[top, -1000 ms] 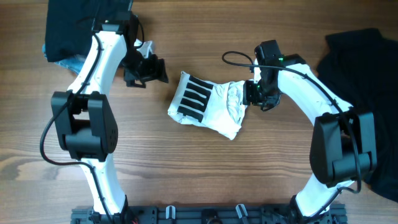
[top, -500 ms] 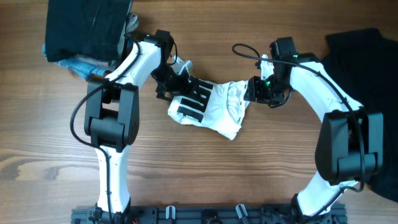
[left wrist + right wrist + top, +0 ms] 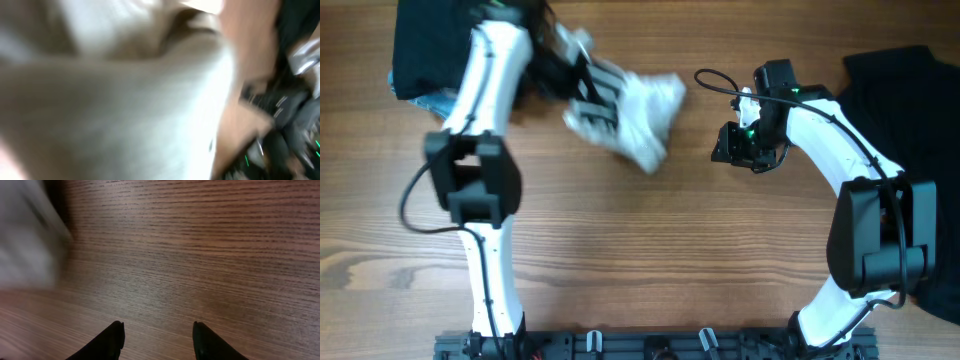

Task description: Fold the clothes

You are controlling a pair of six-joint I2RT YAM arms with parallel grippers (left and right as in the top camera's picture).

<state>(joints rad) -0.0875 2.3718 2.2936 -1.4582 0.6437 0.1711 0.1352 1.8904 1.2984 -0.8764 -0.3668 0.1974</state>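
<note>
The left pincer [image 3: 585, 88] is clamped on the left edge of the clothes [image 3: 642, 105], a folded white bundle with black marks, and its wrist view is filled with blurred white cloth. Gripping one edge would, I judge, let the arm move the whole bundle without undoing the fold. Whether the bundle is lifted or dragging on the desk [image 3: 650, 250] cannot be told. It lies just right of the dark pile [image 3: 445, 40] at the far left, probably so it can be stacked there as finished work. The right pincer [image 3: 157, 339] is open and empty over bare wood, well apart from that pile and beyond the bundle, likely to stay clear.
</note>
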